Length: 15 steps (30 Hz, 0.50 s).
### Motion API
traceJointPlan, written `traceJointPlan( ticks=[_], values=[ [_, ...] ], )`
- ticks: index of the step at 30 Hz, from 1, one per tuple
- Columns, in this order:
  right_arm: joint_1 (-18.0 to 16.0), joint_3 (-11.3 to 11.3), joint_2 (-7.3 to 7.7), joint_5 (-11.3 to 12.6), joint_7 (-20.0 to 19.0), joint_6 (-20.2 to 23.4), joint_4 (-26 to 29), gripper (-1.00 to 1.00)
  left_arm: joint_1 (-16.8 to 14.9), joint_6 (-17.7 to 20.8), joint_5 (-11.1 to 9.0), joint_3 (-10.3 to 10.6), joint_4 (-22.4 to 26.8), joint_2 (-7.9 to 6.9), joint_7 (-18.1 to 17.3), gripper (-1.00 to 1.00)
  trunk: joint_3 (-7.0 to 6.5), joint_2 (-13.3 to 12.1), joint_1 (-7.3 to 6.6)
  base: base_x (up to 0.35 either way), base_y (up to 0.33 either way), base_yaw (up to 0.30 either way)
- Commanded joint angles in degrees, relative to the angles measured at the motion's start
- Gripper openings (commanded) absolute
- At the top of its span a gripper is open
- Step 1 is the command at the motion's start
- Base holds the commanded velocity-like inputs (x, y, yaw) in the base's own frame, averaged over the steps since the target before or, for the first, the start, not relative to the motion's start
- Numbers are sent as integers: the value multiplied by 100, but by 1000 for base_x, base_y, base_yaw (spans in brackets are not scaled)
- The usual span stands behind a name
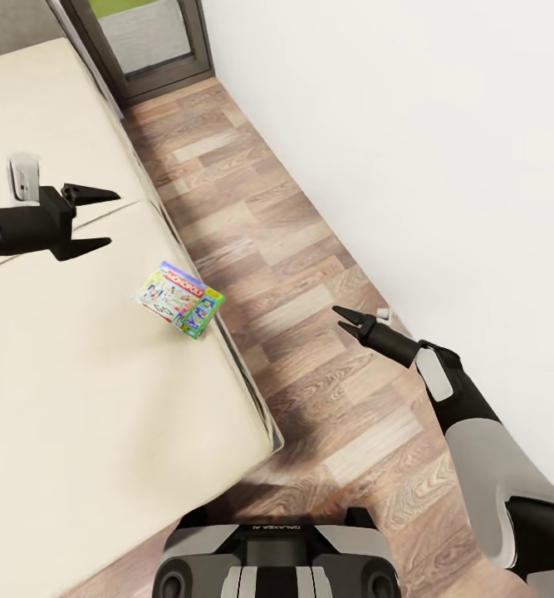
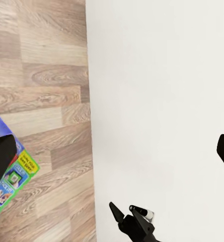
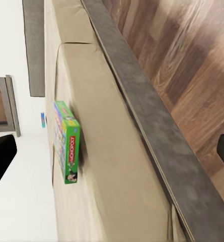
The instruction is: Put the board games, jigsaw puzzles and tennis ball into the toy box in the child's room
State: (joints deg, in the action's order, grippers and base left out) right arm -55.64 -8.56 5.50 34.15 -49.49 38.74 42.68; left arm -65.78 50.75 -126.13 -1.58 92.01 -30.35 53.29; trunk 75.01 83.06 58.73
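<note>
Left gripper (image 1: 85, 220) is hanging over the bed (image 1: 77, 399), jaws spread wide, holding nothing. Right gripper (image 1: 349, 321) is reaching out over the wood floor (image 1: 310, 249) beside the bed, fingers spread wide and empty; it is also showing in the left wrist view (image 2: 126, 214).

One board game (image 1: 179, 299), a colourful Monopoly box with a green edge, is lying flat on the mattress near the bed's floor-side edge, between the two grippers and touching neither. In the right wrist view the same box (image 3: 67, 142) is sitting on the beige mattress just in from the grey frame (image 3: 157, 136).

Progress, judging from this: early or mid-task. This game is not yet picked up, so at least it remains to be carried to the toy box. Likely next: left gripper coming down onto the box edge.
</note>
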Motion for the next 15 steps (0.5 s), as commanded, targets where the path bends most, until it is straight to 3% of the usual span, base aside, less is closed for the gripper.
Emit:
traceJointPlan(
  ticks=[1,15],
  values=[
    [-1,-7,1,21,-6,36,1,100,-7,14,-49,-4,0,2,59,100,2,2,0,0,0,285],
    [0,-10,8,22,-9,41,18,100,-21,14,-43,3,-6,12,59,100,3,2,0,0,0,291]
  ],
)
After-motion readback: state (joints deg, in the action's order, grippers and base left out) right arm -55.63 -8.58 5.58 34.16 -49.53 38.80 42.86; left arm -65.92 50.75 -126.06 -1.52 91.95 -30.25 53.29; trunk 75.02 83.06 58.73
